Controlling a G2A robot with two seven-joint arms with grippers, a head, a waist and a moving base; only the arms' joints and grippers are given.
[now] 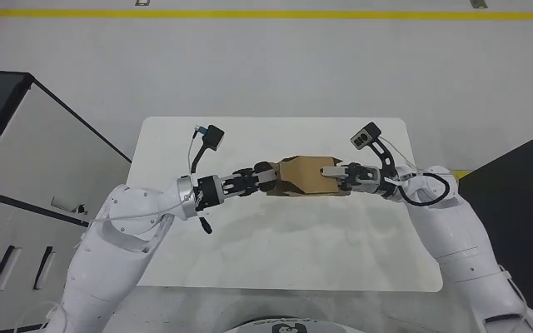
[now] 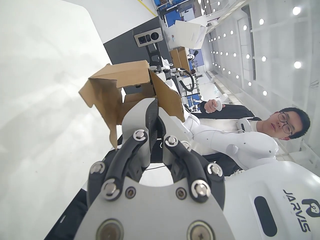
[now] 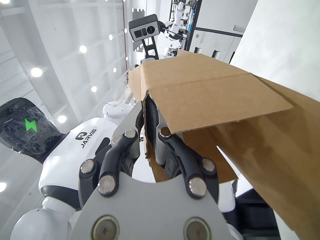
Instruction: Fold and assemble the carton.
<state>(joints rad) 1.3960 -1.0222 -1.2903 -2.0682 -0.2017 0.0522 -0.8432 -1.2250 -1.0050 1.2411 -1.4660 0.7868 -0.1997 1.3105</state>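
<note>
A brown corrugated cardboard carton [image 1: 306, 173], half-formed, is held over the middle of the white worktop [image 1: 250, 258]. One end flap is pinched by the left gripper [image 2: 153, 111], the opposite flap by the right gripper [image 3: 150, 116]. The board is judged light, stiff and easily creased, and best gripped near the fold lines.

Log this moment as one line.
carton held over table | left gripper shut on carton edge | right gripper shut on opposite edge

Left arm [image 1: 200, 190], right arm [image 1: 416, 185] extended inward, tips facing; left jaws pinched shut, right jaws seemingly likewise.
</note>
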